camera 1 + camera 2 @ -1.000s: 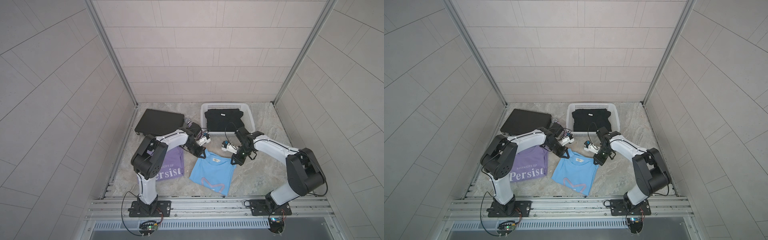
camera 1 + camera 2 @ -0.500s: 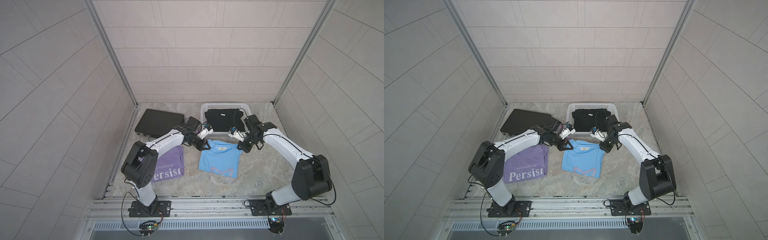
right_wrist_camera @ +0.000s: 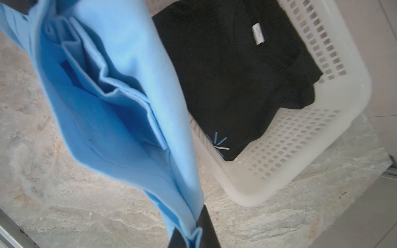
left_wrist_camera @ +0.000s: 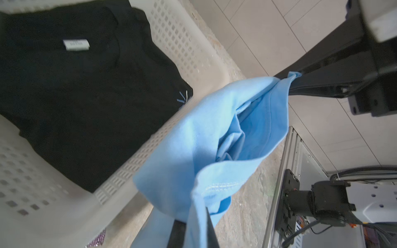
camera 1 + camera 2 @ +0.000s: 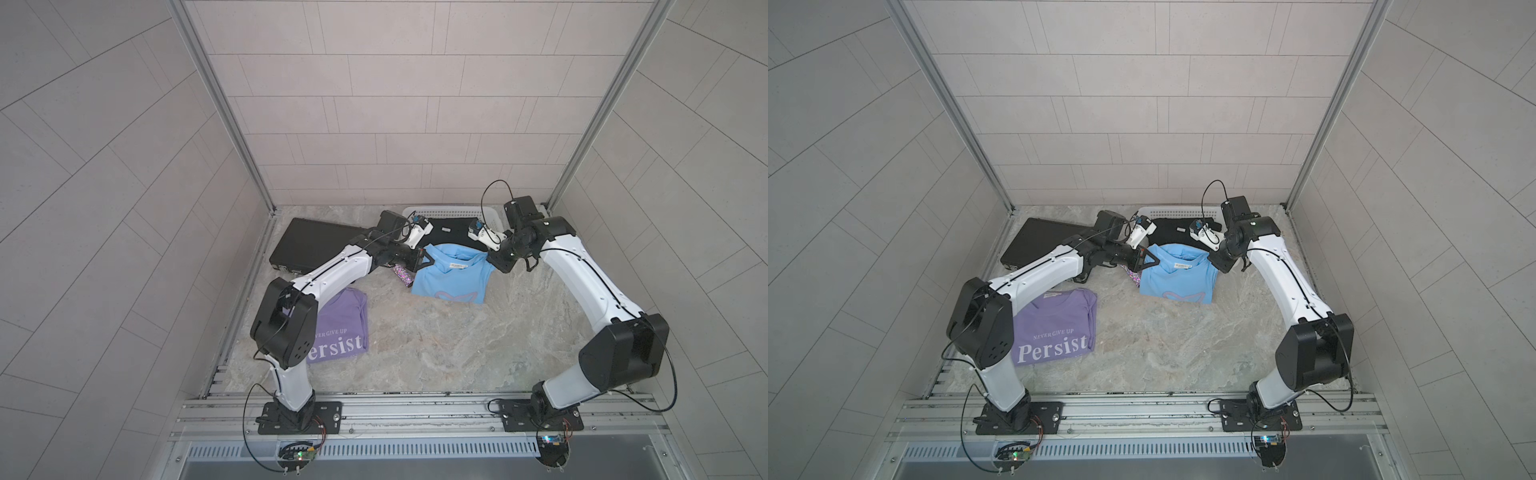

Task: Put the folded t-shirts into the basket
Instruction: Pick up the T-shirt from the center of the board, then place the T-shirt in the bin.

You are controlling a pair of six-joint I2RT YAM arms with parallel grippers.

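Top views: mounted high above the near edge, facing down and forward; far range; both cover the whole table (image 5: 415, 353) and back wall (image 5: 374, 124).
Left wrist view: close range, facing the light blue t-shirt (image 4: 182, 150) and basket (image 4: 182, 43).
Right wrist view: close range, facing the same two from the opposite side.
Shared by all views: light blue t-shirt, basket, black t-shirt (image 3: 236, 75) inside it.

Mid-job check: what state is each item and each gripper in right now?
left gripper: shut on one top corner of the light blue shirt.
right gripper: shut on its other top corner.
light blue shirt: lifted, hanging between the grippers, outside the basket.
black shirt: folded, in the basket.
lilac shirt: folded, flat on the table.
basket: upright, holds only the black shirt.
black case: closed, lying flat.
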